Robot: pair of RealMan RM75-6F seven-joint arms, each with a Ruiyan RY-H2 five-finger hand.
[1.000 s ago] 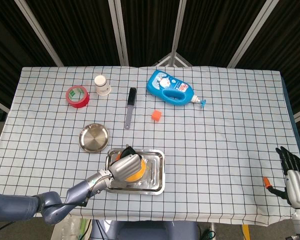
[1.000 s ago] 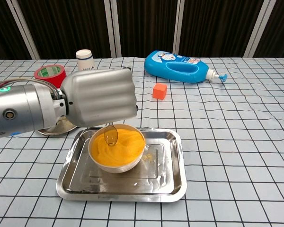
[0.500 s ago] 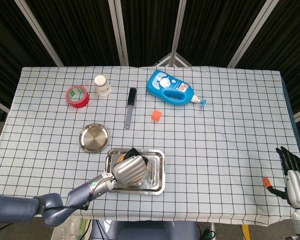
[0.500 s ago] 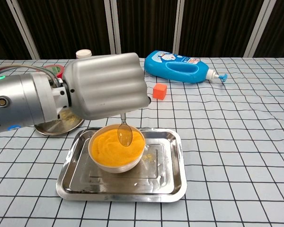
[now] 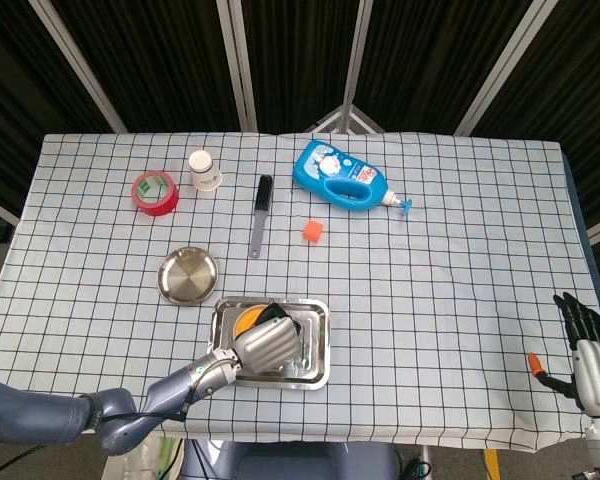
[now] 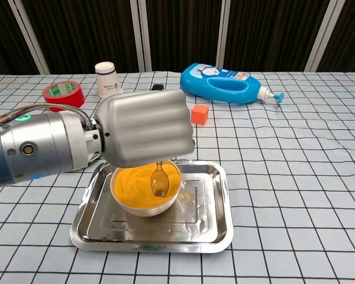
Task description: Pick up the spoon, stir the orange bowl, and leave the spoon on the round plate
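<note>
A checked cloth covers the table (image 5: 460, 250), which fills most of the head view, and near its lower middle sits a steel tray (image 6: 208, 219) holding the orange bowl (image 6: 133, 192). The left hand (image 6: 145, 127) hangs clenched directly over that bowl, grasping the spoon (image 6: 160, 178), whose handle disappears into the fist while its scoop dips at the surface of the orange contents towards the bowl's right side. The right hand (image 5: 592, 360) waits at the lower right edge of the head view, off the cloth, fingers spread apart and holding nothing. The round plate (image 5: 188, 275) lies bare just up and left of the tray in the head view, with the red tape roll (image 5: 155, 192) and the white cup (image 5: 205, 170) beyond it in the upper left. Judging by this, the pick-up is done and the stirring is under way; what remains is finishing the stir and carrying the spoon over to the plate. Compared with a second ago, the fist has travelled rightward across the bowl in the chest view, and the scoop has gone from the bowl's left-centre to right of centre, a sweep that fits a stirring stroke. The cup, which the hand partly hid before, now shows whole, while the plate is covered in that view. The right hand has not moved.
</note>
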